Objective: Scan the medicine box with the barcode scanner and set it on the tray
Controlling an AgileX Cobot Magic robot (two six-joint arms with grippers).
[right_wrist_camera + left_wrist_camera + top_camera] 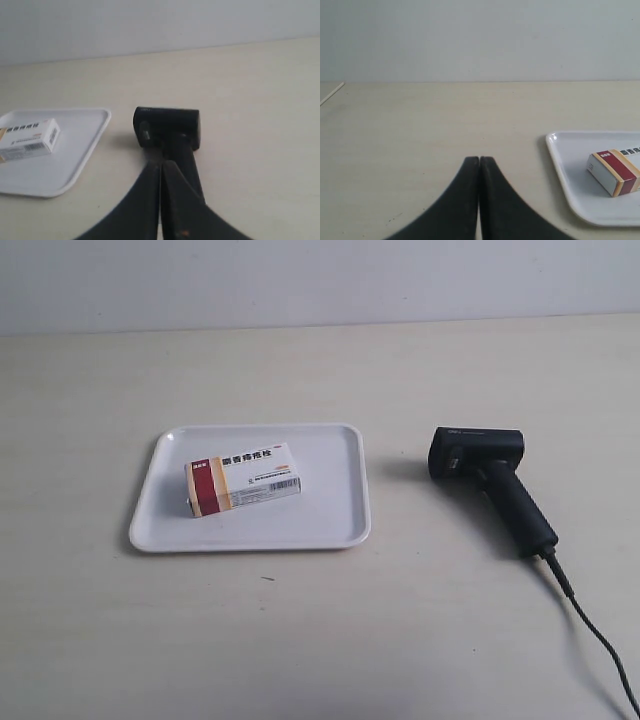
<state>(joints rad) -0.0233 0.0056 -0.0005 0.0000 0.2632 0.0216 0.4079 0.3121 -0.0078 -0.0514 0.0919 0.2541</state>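
The medicine box (243, 479) lies flat inside the tray (340, 525) in the exterior view, left of the tray's middle, its dark red and tan band toward the left and its dark lettering facing up. The tray sits on the pale worktop (320, 640), and well apart to its right the barcode scanner (490, 480) lies on its side, boxy head toward the far side, handle slanting near and right, with its black cable (590, 630) trailing off to the near right corner. No arm shows in this view. In the left wrist view, the left gripper (479, 161) has its two dark fingers pressed together with nothing between them, above bare worktop; the tray's corner and the box's banded end lie off to one side, apart from the gripper. In the right wrist view, the right gripper (161, 165) is likewise closed on nothing, its tips overlapping the scanner's handle just behind the head (167, 126); whether they touch it I cannot tell.
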